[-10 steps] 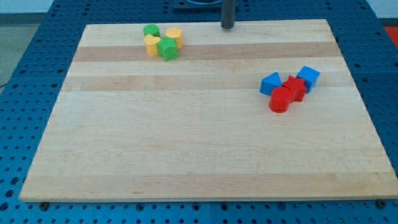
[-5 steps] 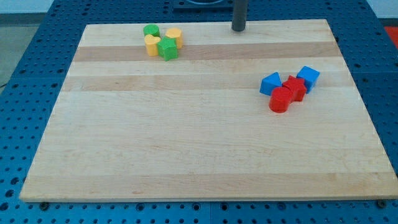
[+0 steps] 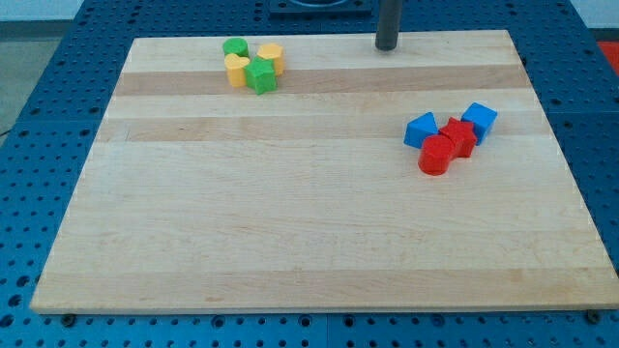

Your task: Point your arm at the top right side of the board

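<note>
My tip (image 3: 387,46) is resting on the wooden board (image 3: 290,232) at its top edge, right of centre. I am running a bare rod, so no jaws apply. The green and yellow blocks (image 3: 251,64) are sitting well to its left; the blue and red blocks (image 3: 451,138) are clustering near the right edge.

Single camera, raised, apparently near board's (image 3: 319,222) bottom edge, looking down; whole board visible.

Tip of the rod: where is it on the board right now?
My tip is at the board's top edge, right of centre, touching no block, above-left of the red and blue cluster.
</note>
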